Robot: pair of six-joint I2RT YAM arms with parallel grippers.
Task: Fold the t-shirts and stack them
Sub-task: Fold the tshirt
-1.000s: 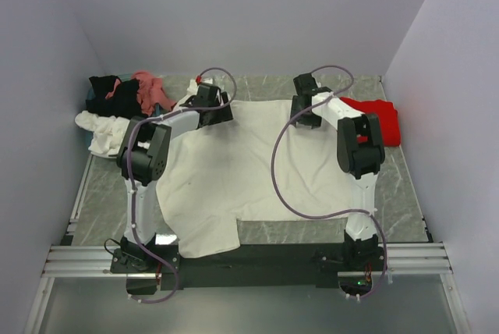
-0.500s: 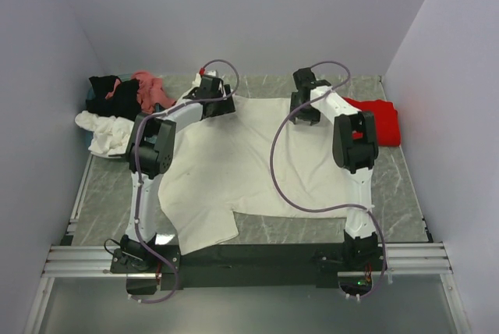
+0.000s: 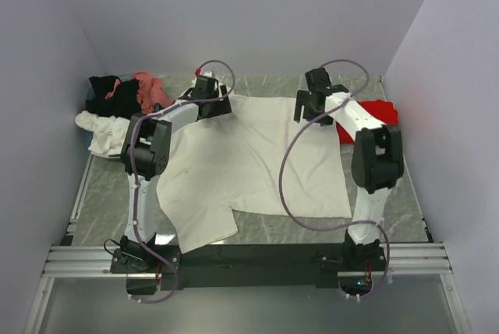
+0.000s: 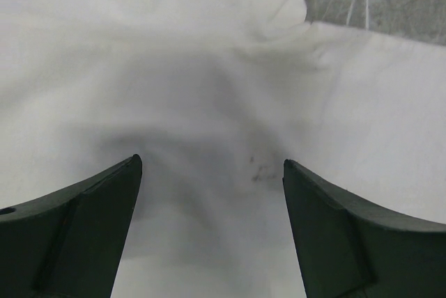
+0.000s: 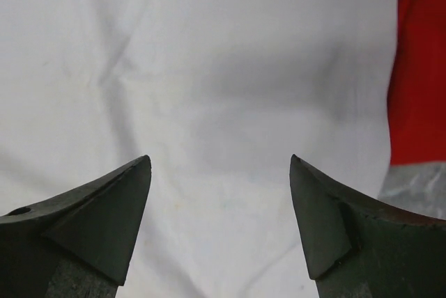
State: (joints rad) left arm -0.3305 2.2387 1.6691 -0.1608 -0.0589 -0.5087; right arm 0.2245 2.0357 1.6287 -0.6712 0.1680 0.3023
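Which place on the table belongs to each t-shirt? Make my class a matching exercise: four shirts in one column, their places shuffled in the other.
Shirts
1. cream t-shirt
2. red t-shirt
3. black t-shirt
4. white t-shirt

Places
A. crumpled in the far left corner
B. spread flat across the middle
C. far right side
D. left edge, just nearer than the corner heap

Pairs: 1-B, 2-C, 3-A, 4-D
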